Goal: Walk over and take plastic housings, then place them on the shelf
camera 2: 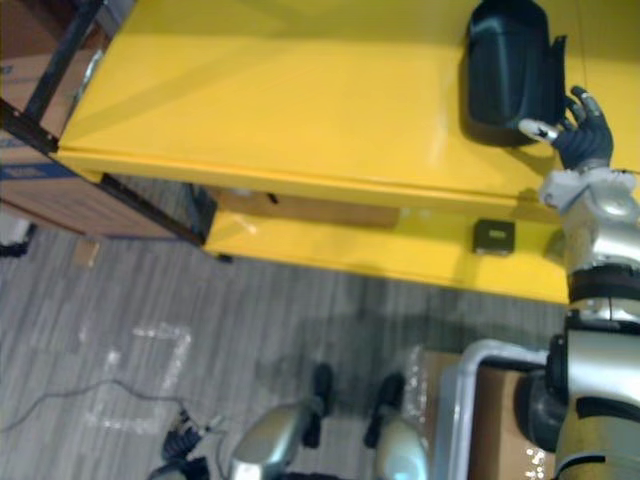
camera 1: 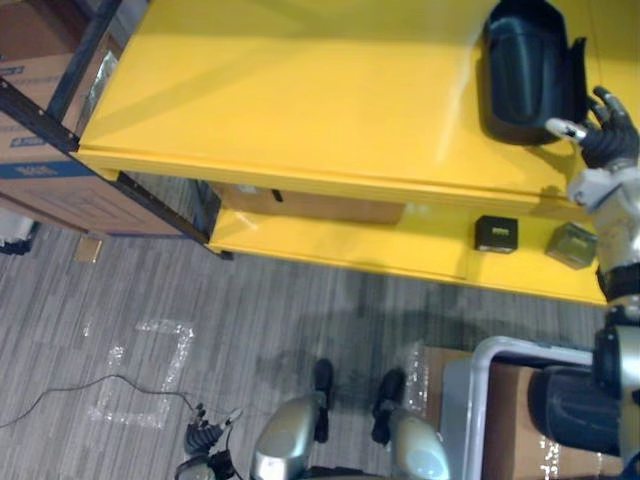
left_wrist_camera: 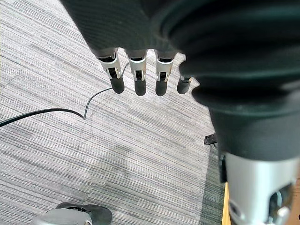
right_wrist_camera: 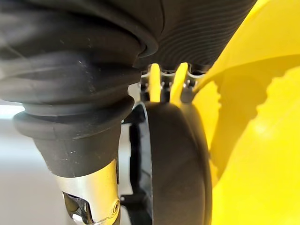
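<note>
The black plastic housing (camera 1: pixel 525 70) lay on the top yellow shelf (camera 1: pixel 300 90), well in from its left end. I judged it a light, stiff, hollow shell with a smooth, rather slippery curved back. Its open rim and side edge looked the surest places to take hold. My right hand (camera 1: pixel 608 130) sat just beside its right edge, fingers spread and relaxed, thumb tip touching the shell, clamped on nothing. My left hand (left_wrist_camera: pixel 136 56) hung over the carpet (left_wrist_camera: pixel 93 154), fingers straight, empty. Another dark housing (camera 1: pixel 575 405) sat in the cart (camera 1: pixel 490 355) at lower right.
</note>
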Controlling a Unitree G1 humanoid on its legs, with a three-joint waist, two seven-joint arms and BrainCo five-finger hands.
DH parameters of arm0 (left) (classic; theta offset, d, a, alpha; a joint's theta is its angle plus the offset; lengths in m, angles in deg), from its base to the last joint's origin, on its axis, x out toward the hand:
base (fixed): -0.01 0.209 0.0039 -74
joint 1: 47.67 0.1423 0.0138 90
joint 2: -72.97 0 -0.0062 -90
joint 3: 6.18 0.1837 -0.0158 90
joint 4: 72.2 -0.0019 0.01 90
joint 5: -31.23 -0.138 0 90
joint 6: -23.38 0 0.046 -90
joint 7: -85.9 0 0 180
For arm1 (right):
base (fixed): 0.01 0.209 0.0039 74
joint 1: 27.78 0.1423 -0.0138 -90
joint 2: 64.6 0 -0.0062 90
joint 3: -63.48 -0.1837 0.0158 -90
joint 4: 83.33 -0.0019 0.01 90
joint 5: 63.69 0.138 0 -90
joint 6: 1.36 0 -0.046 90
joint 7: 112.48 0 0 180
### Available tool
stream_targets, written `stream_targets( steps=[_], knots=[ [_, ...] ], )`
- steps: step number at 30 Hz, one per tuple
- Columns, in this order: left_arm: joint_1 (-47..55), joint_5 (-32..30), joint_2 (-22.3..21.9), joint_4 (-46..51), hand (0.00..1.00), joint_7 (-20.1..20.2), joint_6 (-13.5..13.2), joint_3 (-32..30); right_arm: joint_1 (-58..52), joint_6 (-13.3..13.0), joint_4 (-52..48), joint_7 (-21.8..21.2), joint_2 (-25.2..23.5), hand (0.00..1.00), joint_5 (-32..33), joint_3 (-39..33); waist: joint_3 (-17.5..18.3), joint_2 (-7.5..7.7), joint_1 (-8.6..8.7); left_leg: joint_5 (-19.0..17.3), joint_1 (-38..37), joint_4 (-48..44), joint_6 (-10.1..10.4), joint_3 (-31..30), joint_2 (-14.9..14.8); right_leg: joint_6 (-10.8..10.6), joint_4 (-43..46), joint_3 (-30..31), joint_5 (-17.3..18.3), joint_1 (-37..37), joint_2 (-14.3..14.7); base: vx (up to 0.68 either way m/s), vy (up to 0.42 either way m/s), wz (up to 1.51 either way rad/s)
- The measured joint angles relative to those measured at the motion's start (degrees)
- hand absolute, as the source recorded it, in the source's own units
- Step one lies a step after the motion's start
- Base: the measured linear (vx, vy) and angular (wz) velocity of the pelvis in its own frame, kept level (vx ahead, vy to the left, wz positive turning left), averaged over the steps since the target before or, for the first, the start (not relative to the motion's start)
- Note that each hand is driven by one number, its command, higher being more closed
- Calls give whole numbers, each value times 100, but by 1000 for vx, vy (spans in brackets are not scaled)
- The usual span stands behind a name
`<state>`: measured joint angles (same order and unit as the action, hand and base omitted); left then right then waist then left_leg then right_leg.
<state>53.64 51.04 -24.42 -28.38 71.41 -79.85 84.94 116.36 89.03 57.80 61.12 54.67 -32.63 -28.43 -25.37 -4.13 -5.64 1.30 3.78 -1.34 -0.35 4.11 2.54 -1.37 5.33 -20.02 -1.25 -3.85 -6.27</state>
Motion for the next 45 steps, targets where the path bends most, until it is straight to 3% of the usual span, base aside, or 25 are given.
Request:
stream_targets(
  steps=[3,6,10,12,16,17,20,22,25,31,38,45],
  knots=[
    [0,1,0,0,0,1,-1,1,0,-15,113,72,-8,0,2,59,25,53,-8,14,-9,25,8,-1,-5,4,-6,0,-3,0,6,0,0,0],
    [0,0,1,-1,0,1,-4,7,-15,-41,115,558,-86,0,-37,100,47,96,-9,61,-65,121,9,2,-5,5,-17,2,-4,13,12,0,0,0],
    [2,0,-2,-13,0,-5,-63,14,-239,-671,-146,2227,-291,0,-726,-352,50,103,-11,64,-187,194,11,2,-10,-7,-209,-1,-73,183,55,8,0,-1],
    [4,4,3,-48,0,-20,-98,2,-702,-1054,-1124,3222,-474,0,-1203,-950,190,199,5,66,-215,293,14,73,-24,-15,-364,16,-123,222,100,33,-1,-8],
    [24,9,-25,-114,0,-27,-89,2,-1802,-1320,-2661,4001,-917,0,-1764,-1486,512,533,166,50,-403,405,42,120,-38,-18,-552,44,-156,416,154,110,-9,-7],
    [32,7,-25,-159,0,-28,-82,0,-2260,-1368,-3119,4132,-1152,0,-1895,-1587,734,666,230,34,-403,425,65,149,-40,-19,-596,72,-156,413,164,94,4,-15],
    [41,-13,-25,-182,0,-55,-86,-105,-3449,-1468,-4080,4146,-1839,0,-2089,-1790,1006,847,364,-13,-620,500,117,288,-44,-66,-606,205,-124,531,170,62,12,-24],
    [53,-35,-55,-185,0,-90,-88,-132,-4201,-1547,-4470,4059,-2252,0,-2091,-1798,1161,873,410,-62,-693,515,102,362,-44,-88,-604,299,-107,557,171,14,25,-27],
    [71,-241,-214,-221,0,-243,-78,-230,-5212,-1558,-4661,3702,-2837,0,-2114,-1753,1366,779,600,-143,-780,583,72,581,-41,-143,-597,466,-82,569,172,-42,32,-27],
    [57,-281,-335,-238,0,-301,-76,-254,-6389,-1579,-4601,3103,-3449,0,-1854,-1311,1600,628,788,-224,-867,622,19,836,-65,-165,-619,618,-80,551,187,-14,21,-25],
    [-8,-514,-326,-369,0,-300,-67,-254,-6640,-1542,-3620,2637,-4013,0,-1824,-858,1684,615,785,-295,-876,621,87,906,-75,-166,-715,651,-152,579,207,46,11,-4],
    [4,-522,-333,-484,0,-223,-32,-252,-6576,-1542,-3138,2659,-4167,0,-1836,-694,1752,598,684,-347,-1010,589,165,1037,-100,-162,-776,721,-153,687,241,66,-2,-5]
  ],
)
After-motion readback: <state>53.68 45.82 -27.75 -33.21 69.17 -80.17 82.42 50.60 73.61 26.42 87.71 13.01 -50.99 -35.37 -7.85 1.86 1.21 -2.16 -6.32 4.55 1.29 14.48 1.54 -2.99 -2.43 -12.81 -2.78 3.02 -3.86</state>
